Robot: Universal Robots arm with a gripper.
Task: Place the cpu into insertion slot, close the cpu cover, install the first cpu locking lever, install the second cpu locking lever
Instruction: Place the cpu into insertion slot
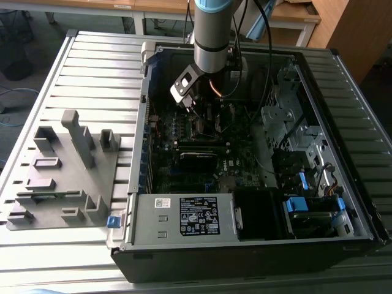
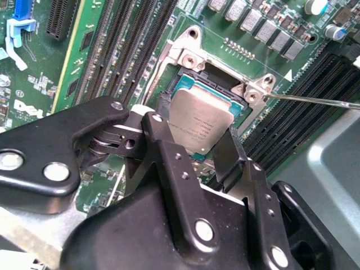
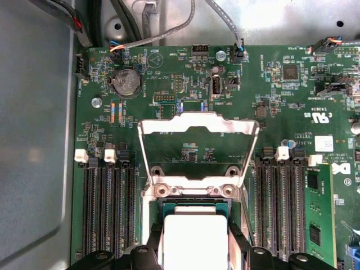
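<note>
Inside the open computer case (image 1: 245, 260), the motherboard (image 3: 185, 73) lies flat with the arm (image 1: 211, 37) reaching down to it. In the second wrist view the gripper (image 2: 198, 121) is clamped on the cpu (image 2: 199, 121), one black finger (image 2: 163, 109) against each of two opposite edges. The chip sits tilted over the insertion slot (image 2: 194, 80), whose dark middle shows past the chip's far edge. Whether it touches the slot cannot be told. In the first wrist view the cpu cover (image 3: 197, 119) stands swung up and open behind the slot, the board visible through its cut-out. A thin locking lever (image 2: 315, 101) runs off from a silvery corner bracket (image 2: 260, 90) of the slot and stands free. Long black memory slots (image 3: 107, 208) flank the slot on both sides, and a coin battery (image 3: 126, 82) sits beyond the cover.

Elsewhere in the case, a silvery power supply (image 1: 184, 217) with a label fills the near corner. Metal drive bays (image 1: 294, 116) with blue tabs (image 1: 296, 204) take up the exterior view's right.

The case rests on a grey slatted metal worktop (image 1: 98, 61). A grey fixture plate (image 1: 61, 177) with upright blocks lies on it at the exterior view's left. Wooden desks (image 1: 294, 12) stand behind.
</note>
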